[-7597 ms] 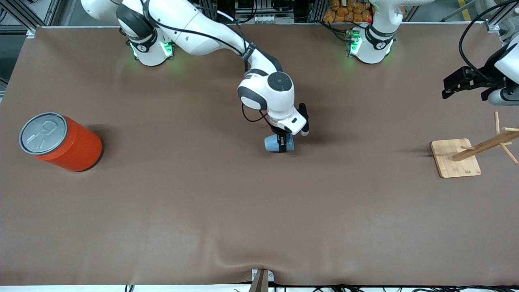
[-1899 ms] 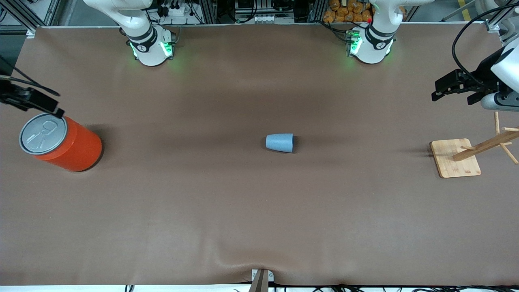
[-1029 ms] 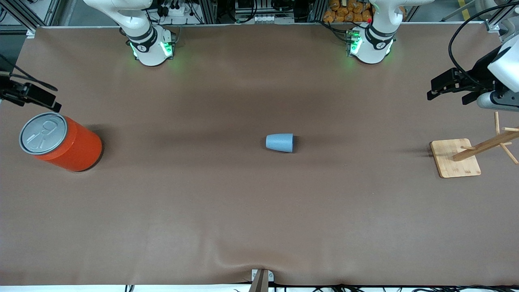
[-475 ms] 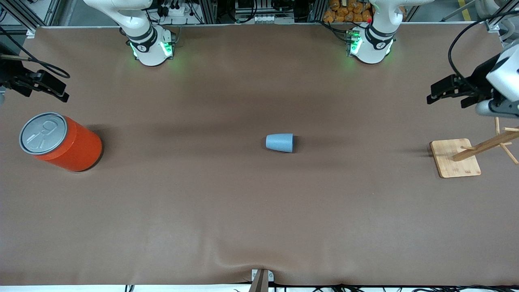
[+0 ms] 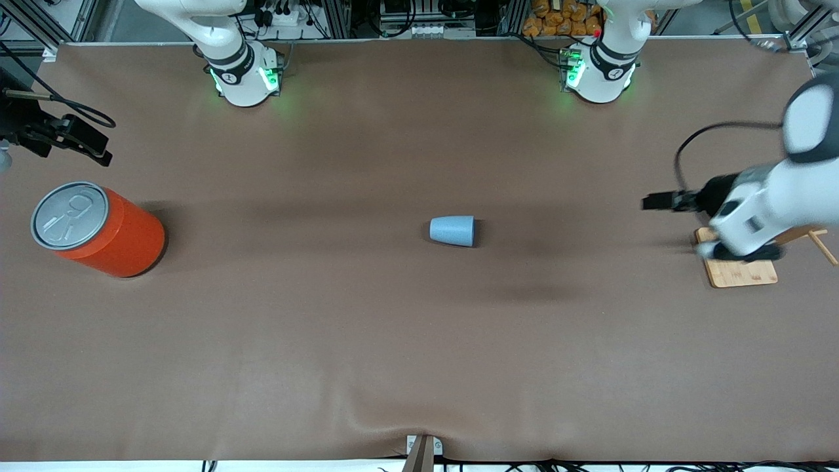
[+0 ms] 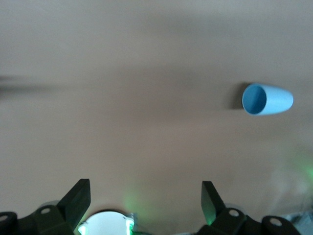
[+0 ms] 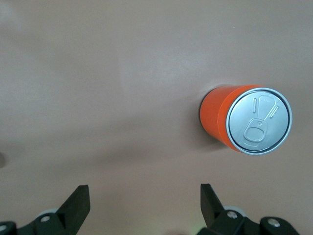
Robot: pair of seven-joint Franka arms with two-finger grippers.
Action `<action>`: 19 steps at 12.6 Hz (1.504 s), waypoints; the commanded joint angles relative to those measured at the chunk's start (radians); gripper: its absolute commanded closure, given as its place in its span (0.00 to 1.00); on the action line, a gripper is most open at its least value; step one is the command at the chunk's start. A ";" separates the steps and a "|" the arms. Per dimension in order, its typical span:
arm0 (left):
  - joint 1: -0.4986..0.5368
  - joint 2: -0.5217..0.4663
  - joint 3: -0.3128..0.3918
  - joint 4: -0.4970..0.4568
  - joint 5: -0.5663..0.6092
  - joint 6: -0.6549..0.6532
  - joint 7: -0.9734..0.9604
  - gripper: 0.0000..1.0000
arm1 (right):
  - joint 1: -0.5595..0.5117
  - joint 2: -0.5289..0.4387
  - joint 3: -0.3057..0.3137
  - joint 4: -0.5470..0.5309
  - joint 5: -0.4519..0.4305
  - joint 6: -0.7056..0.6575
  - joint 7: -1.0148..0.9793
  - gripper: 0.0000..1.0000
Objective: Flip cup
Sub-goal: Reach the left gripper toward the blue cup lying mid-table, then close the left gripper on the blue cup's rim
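Note:
The small light-blue cup [image 5: 452, 231] lies on its side in the middle of the brown table, its mouth turned toward the left arm's end. In the left wrist view the cup [image 6: 274, 99] shows its darker blue inside. My left gripper [image 5: 650, 201] hangs open over the table between the cup and the wooden stand, with nothing between its fingers [image 6: 79, 196]. My right gripper [image 5: 98, 147] is open and empty over the table's edge at the right arm's end, just above the orange can. Neither gripper touches the cup.
A large orange can [image 5: 98, 229] with a grey pull-tab lid stands at the right arm's end; the can [image 7: 244, 120] also shows in the right wrist view. A wooden peg stand [image 5: 737, 272] sits at the left arm's end, partly covered by the left arm.
The left arm has swung down and toward the table's middle, now over the wooden stand, its gripper pointing at the cup. The right arm has risen and moved well away from the cup. The cup has stayed put.

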 commanded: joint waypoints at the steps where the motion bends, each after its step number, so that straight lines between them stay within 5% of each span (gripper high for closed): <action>1: -0.095 0.087 -0.015 -0.034 -0.062 0.040 -0.045 0.00 | -0.017 -0.027 0.002 -0.026 0.027 0.012 -0.014 0.00; 7: -0.277 0.130 -0.015 -0.293 -0.294 0.508 -0.057 0.00 | -0.021 -0.027 -0.012 -0.029 0.056 0.012 -0.014 0.00; 18: -0.474 0.297 -0.015 -0.327 -0.702 0.926 -0.051 0.00 | -0.018 -0.027 -0.010 -0.034 0.057 0.008 -0.014 0.00; 19: -0.479 0.302 -0.015 -0.327 -0.702 0.930 -0.042 0.31 | -0.018 -0.028 -0.012 -0.034 0.057 0.007 -0.014 0.00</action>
